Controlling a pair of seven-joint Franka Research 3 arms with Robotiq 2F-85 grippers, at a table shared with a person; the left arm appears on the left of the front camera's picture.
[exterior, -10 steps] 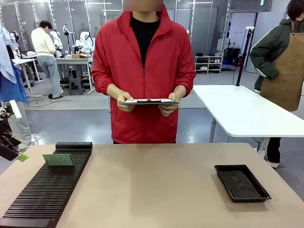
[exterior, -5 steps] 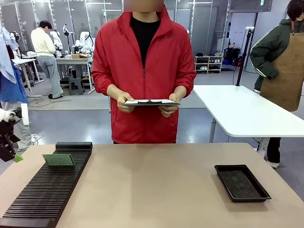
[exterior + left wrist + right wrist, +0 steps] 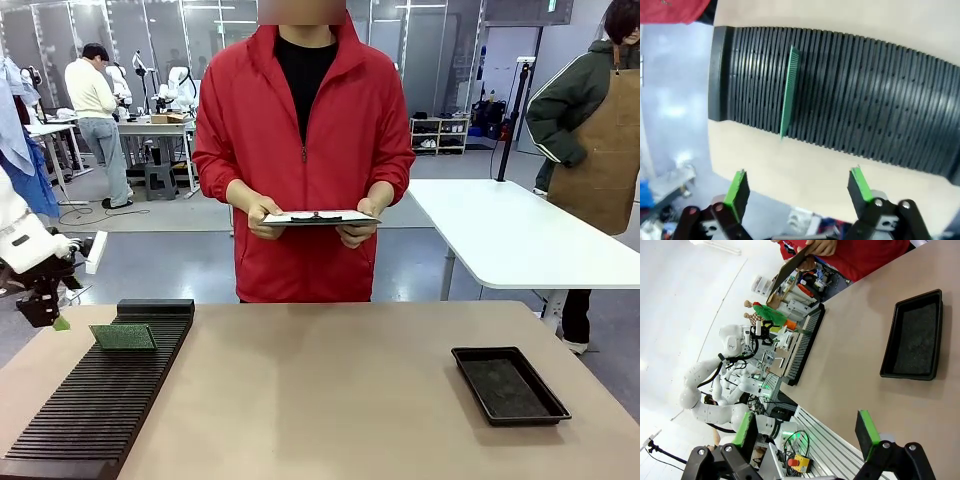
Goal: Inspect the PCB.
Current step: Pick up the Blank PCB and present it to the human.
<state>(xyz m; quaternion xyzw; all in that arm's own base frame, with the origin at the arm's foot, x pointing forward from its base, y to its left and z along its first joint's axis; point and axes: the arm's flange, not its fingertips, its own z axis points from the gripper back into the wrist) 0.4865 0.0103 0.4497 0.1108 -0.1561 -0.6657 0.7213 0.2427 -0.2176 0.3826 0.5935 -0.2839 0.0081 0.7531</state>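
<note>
The green PCB (image 3: 122, 336) stands on edge in a slot of the black ribbed rack (image 3: 100, 395) near its far end. From the left wrist it appears as a thin green strip, the PCB (image 3: 789, 92), across the rack (image 3: 865, 100). My left gripper (image 3: 48, 312) hangs off the table's left edge, left of the PCB, open with nothing between its green pads (image 3: 738, 186). My right gripper (image 3: 807, 432) is open and empty above the table, well away from the rack (image 3: 804, 345).
A shallow black tray (image 3: 509, 384) lies at the table's right, also seen as the tray (image 3: 915, 337) from the right wrist. A person in a red jacket stands at the far side holding a clipboard (image 3: 318, 217). A white table (image 3: 510, 235) stands behind to the right.
My left arm has moved right and slightly down toward the rack's far end. The PCB, tray and person have stayed put.
</note>
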